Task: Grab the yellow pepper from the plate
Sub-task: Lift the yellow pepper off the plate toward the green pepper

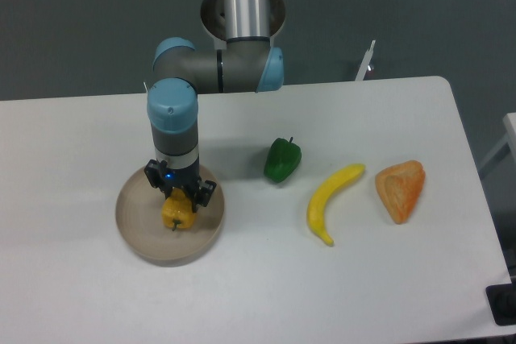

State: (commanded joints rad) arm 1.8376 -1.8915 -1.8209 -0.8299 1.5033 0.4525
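The yellow pepper (176,213) lies on the round beige plate (137,231) at the left of the table, its short stem pointing toward the front. My gripper (179,196) points straight down over the pepper's upper half, its black fingers drawn in against the pepper's sides. The pepper's top is hidden under the gripper body. I cannot tell from this view whether the pepper rests on the plate or hangs just above it.
A green pepper (282,159) sits right of the plate. Further right lie a yellow banana (331,201) and an orange wedge-shaped fruit (401,189). The arm's column (242,6) rises behind the table's back edge.
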